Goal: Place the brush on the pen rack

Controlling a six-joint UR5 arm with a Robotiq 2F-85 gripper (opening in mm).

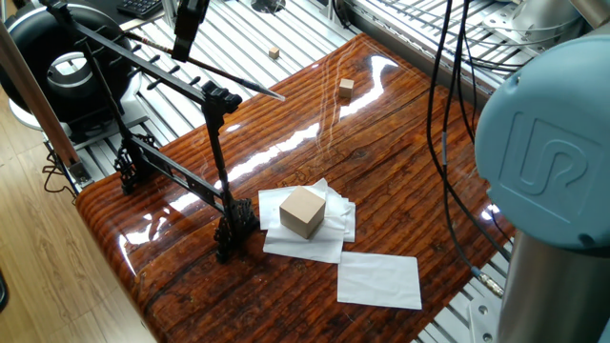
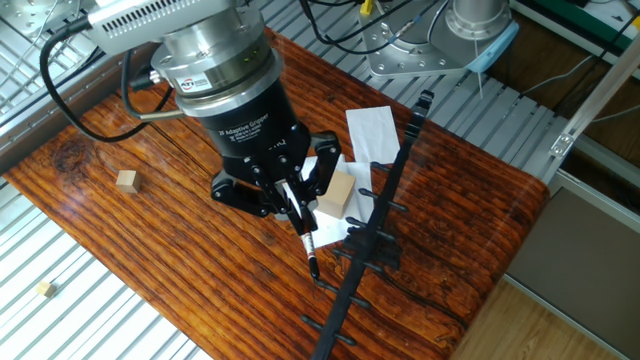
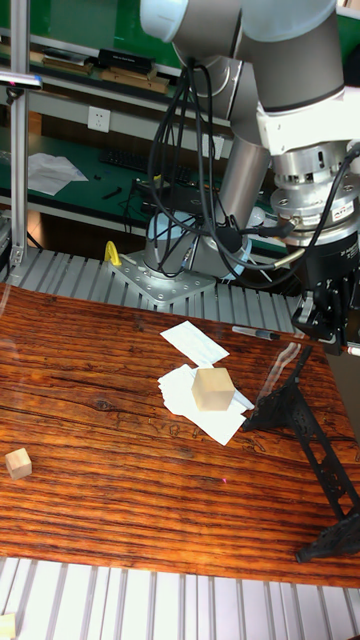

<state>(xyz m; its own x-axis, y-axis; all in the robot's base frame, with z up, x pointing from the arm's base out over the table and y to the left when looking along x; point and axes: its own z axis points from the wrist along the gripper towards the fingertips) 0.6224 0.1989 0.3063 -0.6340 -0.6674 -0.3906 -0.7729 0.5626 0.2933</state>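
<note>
Above worktop's rack-side edge: gripper (image 2: 290, 197) pinching brush (image 2: 303, 231), long axis beside pen rack (image 2: 372, 235) bar, not yet resting.

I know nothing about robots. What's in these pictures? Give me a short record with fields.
gripper: gripper shut on the brush, held above the table
brush: brush thin dark stick, slanted, tip pointing down beside the rack's bar
pen rack: pen rack black frame with short pegs, standing on the table
table: wooden table
other things: large wooden cube on white paper sheets; small wooden cube apart on the table
brush on rack: not yet
</note>
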